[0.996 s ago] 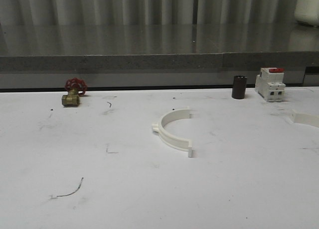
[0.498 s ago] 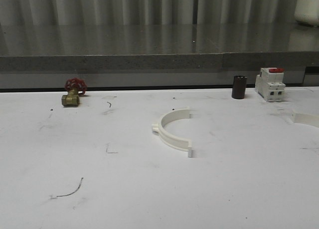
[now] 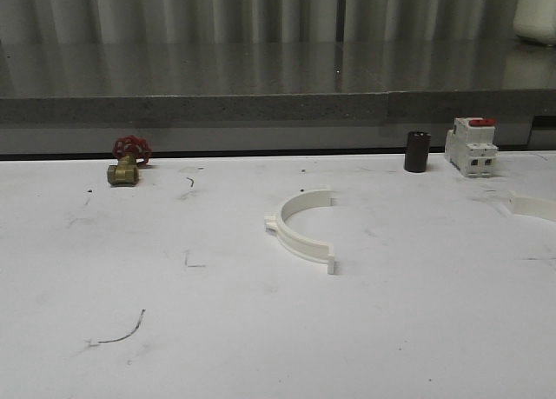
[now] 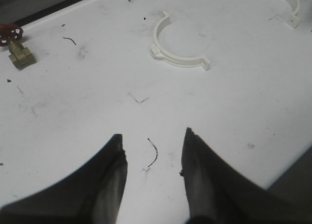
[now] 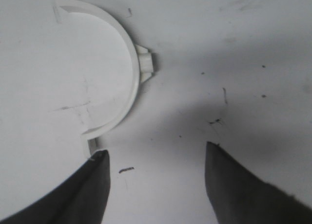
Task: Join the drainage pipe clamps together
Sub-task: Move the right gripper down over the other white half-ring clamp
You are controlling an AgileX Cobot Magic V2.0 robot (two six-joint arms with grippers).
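A white tabletop [image 3: 174, 347], scuffed with dark marks, is seen from the front. At its far left a brass valve with a red handwheel [image 3: 128, 161] is set near the back edge. Near the middle, one white half-ring clamp [image 3: 300, 226] lies flat, its open side turned toward the right and rear, with nothing touching it. Farther right, a small dark cylinder [image 3: 417, 151] stands upright beside a white breaker with a red top [image 3: 471, 146]. At the right edge, part of a second half-ring clamp [image 3: 532, 206] is seen, well apart from the first.

In the left wrist view, the left tool [image 4: 152, 158] is held with its fingers apart above bare tabletop, nothing between them. In the right wrist view, the right tool [image 5: 156, 165] is likewise spread apart and empty, with the second clamp lying just beside one fingertip [image 5: 97, 160].
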